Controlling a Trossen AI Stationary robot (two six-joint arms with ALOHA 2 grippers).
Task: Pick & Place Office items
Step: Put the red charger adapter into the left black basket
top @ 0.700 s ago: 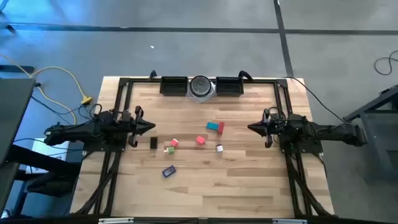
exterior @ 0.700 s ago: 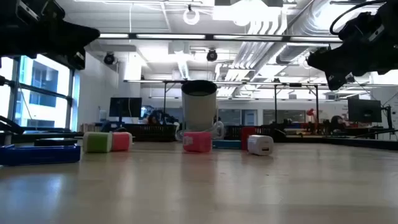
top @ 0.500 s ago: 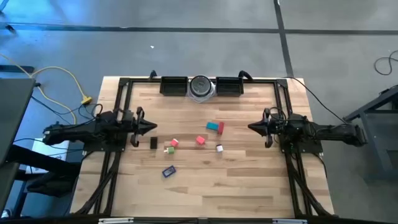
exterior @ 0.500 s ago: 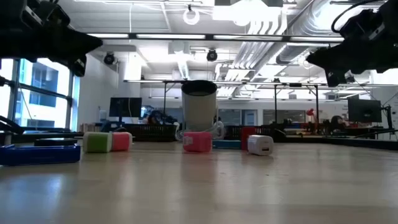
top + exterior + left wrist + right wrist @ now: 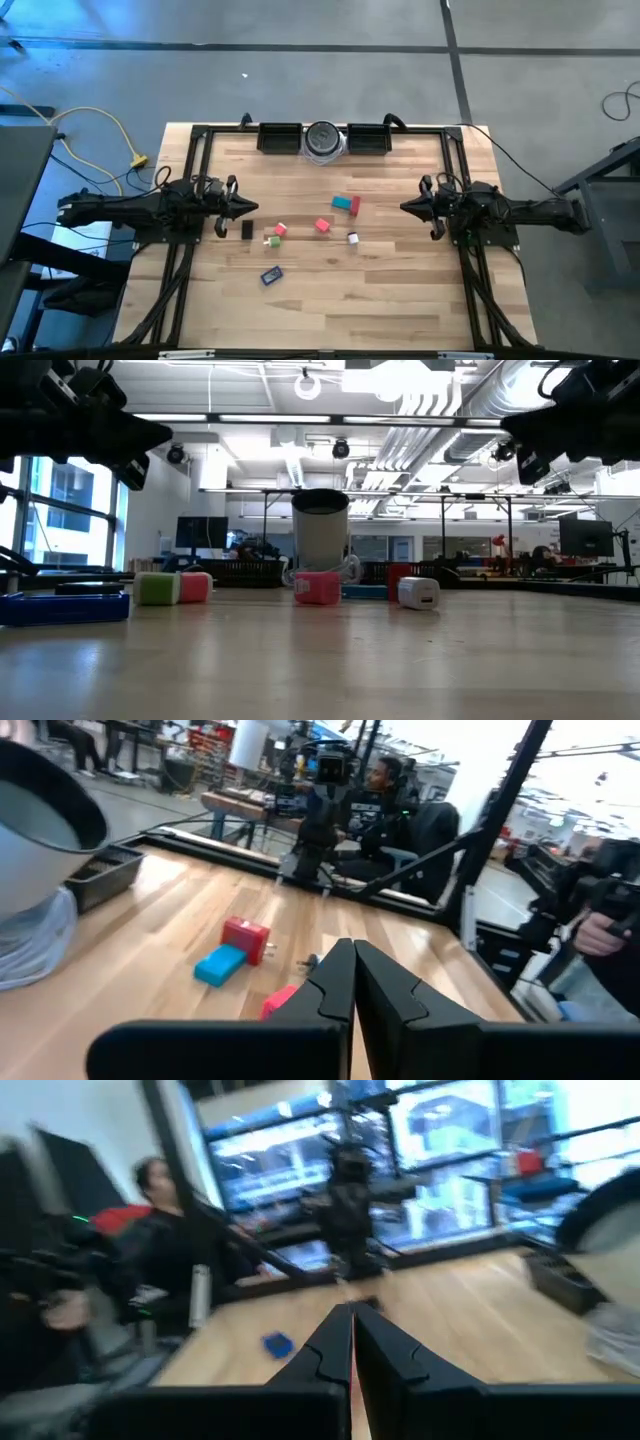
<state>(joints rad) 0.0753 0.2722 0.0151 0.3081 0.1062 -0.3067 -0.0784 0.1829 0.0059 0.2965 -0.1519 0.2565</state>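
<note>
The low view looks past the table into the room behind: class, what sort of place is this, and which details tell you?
Probably a robotics lab or open workshop. Exposed ducts and pipes run under the ceiling, benches with monitors stand behind the wooden table, and a person sits at a workstation in the left wrist view.

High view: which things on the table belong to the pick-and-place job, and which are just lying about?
Job items: teal block, red block, pink block, white bit, green cube, black bar, blue flat piece.
Lying about: tall round white-grey container, long black rectangular trays.
</note>
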